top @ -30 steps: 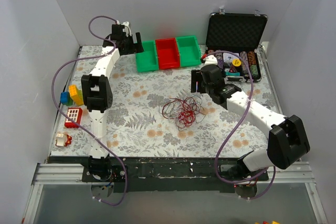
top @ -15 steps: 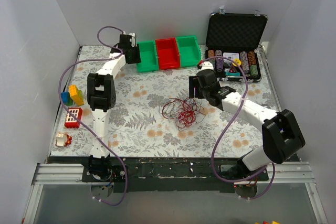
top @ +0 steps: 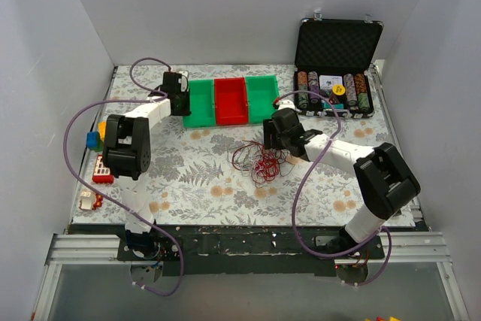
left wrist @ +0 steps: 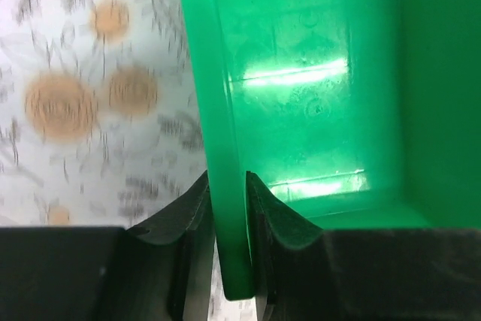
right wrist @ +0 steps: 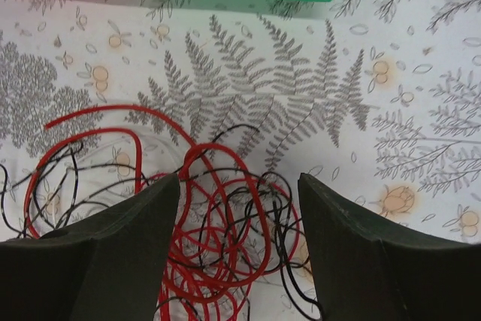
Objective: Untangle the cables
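Finding 1: The cables (top: 259, 162) lie as one loose tangle near the middle of the floral-printed table cover (top: 188, 167), at roughly 5 o'clock from the row of bins.

Finding 2: The right gripper (right wrist: 237, 182) hangs directly over the tangle with its fingers (right wrist: 113, 253) spread wide. In the right wrist view the densest knot of loops sits between the fingers and toward 6 o'clock. One long red loop trails off toward 9 o'clock. We judge this arm to be much the nearer and the one placed to take a strand.

Finding 3: The tangle is slightly longer along the 9-to-3 line of the top view than across it. It has no single clear axis.

Finding 4: The left gripper (left wrist: 228, 186) is well apart from the cables. Its fingers (left wrist: 188, 216) are clamped on the side wall of the green bin (left wrist: 316, 73), one inside and one outside.

Finding 5: The strands are thin, wiry and springy-looking. There are thicker glossy red loops, finer dark ones, and what may be a pale strand. The bin is smooth, shiny moulded plastic, and the cover is matt.
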Action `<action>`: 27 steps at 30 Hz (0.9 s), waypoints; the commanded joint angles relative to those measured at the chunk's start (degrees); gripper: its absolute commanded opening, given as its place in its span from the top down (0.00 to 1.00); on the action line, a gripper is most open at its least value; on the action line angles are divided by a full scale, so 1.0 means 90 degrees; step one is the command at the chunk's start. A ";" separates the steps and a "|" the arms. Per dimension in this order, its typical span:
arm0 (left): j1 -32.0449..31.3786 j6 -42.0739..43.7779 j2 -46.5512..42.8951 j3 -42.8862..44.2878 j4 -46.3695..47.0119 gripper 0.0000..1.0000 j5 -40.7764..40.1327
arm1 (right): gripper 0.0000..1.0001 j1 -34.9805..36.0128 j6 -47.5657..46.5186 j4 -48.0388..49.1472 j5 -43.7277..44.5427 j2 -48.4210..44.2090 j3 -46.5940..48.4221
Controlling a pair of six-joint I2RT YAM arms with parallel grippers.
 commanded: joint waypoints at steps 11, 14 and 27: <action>-0.0472 0.0084 -0.3029 -0.3096 0.0049 0.76 -0.0228 | 0.48 0.0984 0.0522 -0.0082 -0.1218 -0.1176 -0.1585; -0.0638 0.0132 -0.3312 -0.3429 0.0049 0.76 -0.0258 | 0.54 0.1238 0.0493 -0.0346 -0.1209 -0.1362 -0.1693; -0.0766 0.0289 -0.3860 -0.3967 0.0157 0.54 -0.0414 | 0.58 0.1766 -0.0044 -0.1693 -0.1677 -0.1695 -0.1508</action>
